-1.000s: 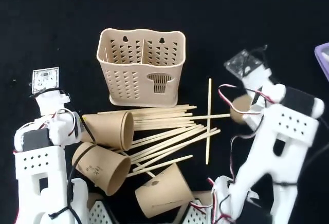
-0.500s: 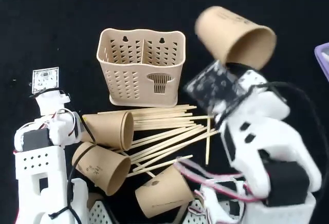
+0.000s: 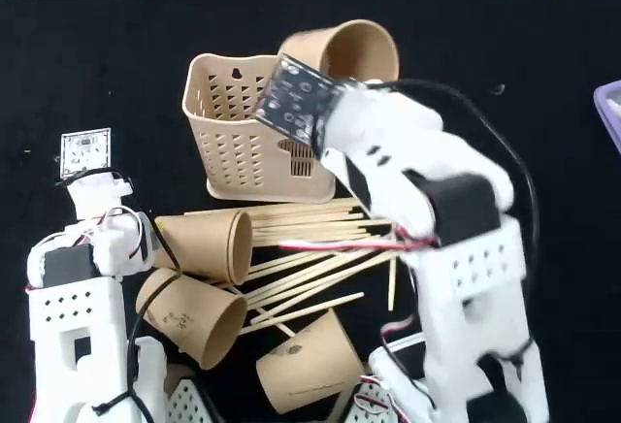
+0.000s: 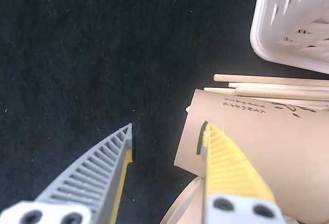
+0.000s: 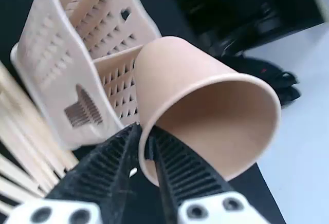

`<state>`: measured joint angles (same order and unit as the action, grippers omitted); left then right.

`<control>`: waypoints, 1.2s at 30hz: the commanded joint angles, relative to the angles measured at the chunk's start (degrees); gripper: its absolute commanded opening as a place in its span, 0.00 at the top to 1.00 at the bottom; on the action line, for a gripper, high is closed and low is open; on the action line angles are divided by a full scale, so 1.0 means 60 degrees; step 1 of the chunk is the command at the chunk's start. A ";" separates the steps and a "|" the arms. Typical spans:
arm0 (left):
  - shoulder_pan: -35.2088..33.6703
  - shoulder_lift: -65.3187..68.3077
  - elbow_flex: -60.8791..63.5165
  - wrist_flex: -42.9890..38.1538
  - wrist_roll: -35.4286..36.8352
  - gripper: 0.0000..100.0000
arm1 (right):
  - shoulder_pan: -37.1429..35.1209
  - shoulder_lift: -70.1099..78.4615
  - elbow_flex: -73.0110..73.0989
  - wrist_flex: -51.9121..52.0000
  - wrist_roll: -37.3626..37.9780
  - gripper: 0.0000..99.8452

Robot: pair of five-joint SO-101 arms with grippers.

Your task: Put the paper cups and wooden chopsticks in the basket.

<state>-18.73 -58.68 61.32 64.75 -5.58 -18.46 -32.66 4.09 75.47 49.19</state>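
The right pincer [image 5: 145, 134], clenched on a paper cup [image 3: 342, 49] by its wall, has swung it up from the counter [image 3: 97, 35] to hang tilted over the basket [image 3: 228, 142], still to be lowered in and released; the left pincer [image 4: 164, 136], released, sits beside other cups [image 3: 209, 244] before the basket.

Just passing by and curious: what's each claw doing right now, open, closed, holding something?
Left claw: open, empty, beside a lying cup.
Right claw: closed on a paper cup, by the basket.
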 commanded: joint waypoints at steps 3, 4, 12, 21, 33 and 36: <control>0.0066 -0.0015 0.0007 -0.0117 -0.0044 0.78 | -0.0015 0.1106 -0.2132 0.1026 0.0791 0.99; 0.0066 -0.0015 0.0007 -0.0103 -0.0059 0.78 | -0.0015 0.1326 -0.2366 0.1128 0.0923 0.99; 0.0066 -0.0015 0.0007 -0.0103 -0.0059 0.78 | -0.0015 0.2835 -0.3260 0.1187 0.1040 0.99; 0.0066 -0.0015 0.0007 -0.0103 -0.0073 0.78 | -0.0059 0.3026 -0.3289 0.1289 0.1099 0.99; 0.0066 -0.0015 0.0007 -0.0088 -0.0073 0.78 | -0.0996 0.3099 -0.4857 0.3223 0.1187 0.99; 0.0066 -0.0015 0.0007 -0.0088 -0.0073 0.78 | -0.0952 0.3158 -0.4857 0.3267 0.1538 0.99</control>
<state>-18.73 -58.59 61.32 64.75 -5.58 -23.47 -14.20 -22.55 94.73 56.57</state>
